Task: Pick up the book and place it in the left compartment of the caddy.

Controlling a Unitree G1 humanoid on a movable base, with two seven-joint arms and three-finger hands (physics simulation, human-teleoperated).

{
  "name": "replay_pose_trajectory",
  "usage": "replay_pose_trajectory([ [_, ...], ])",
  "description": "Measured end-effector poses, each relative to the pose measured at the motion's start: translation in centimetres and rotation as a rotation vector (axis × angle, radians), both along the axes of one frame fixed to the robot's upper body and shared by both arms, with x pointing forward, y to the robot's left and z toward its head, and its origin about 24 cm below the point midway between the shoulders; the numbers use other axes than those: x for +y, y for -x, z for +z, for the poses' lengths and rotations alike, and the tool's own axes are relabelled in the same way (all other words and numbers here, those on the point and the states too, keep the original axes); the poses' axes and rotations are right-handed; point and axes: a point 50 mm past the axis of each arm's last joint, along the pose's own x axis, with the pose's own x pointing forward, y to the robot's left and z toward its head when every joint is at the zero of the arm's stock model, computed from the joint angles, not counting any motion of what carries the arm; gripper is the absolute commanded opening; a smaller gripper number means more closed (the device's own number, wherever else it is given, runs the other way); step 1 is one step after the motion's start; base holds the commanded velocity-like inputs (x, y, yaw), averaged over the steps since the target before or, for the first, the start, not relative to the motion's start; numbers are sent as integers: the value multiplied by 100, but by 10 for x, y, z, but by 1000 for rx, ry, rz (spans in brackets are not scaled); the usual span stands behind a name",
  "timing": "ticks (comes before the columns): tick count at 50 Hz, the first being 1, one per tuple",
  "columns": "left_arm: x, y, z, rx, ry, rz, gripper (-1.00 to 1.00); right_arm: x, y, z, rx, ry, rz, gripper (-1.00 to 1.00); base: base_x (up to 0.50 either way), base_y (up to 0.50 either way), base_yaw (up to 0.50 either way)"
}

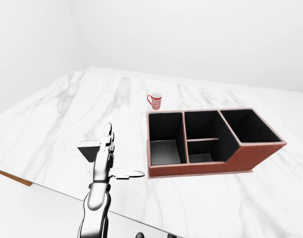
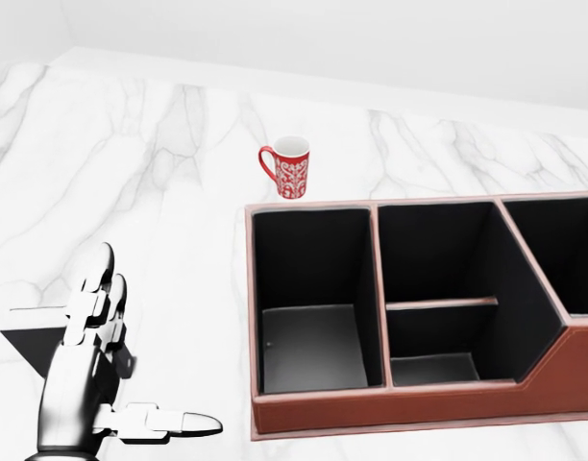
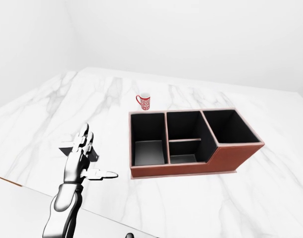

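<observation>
The book (image 2: pixel 30 336) is a dark slab standing upright on the white marble table (image 2: pixel 159 192), at the lower left of the head view. My left hand (image 2: pixel 121 365) stands in front of the book's right end, open, fingers (image 2: pixel 94 288) straight up and thumb (image 2: pixel 183 421) pointing right. Nothing is held, and I cannot tell whether the hand touches the book. To the right sits the brown caddy (image 2: pixel 419 408) with black insides. Its left compartment (image 2: pixel 313 346) has nothing in it. My right hand does not show.
A red-and-white mug (image 2: pixel 289 168) stands just above the caddy's left corner in the head view. The caddy's middle section (image 2: pixel 438 317) is split in two, with a larger bin (image 1: pixel 250 126) at the right. The table's near edge (image 1: pixel 67 193) runs below my arm.
</observation>
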Motion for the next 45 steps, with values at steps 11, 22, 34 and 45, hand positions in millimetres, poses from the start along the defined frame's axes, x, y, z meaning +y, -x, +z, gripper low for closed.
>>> replay_pose_trajectory([
  [11,2,1,0,-2,-16,22,100,0,0,1,-4,-1,-2,100,8,3,0],
  [22,7,7,15,-67,-136,117,100,-1,-2,-2,-2,-11,4,100,0,0,0],
  [34,6,19,45,-211,-449,257,100,0,-1,-1,-8,-7,5,100,0,0,0],
  [45,0,35,61,-305,-720,350,100,1,1,1,-12,1,3,100,0,0,0],
])
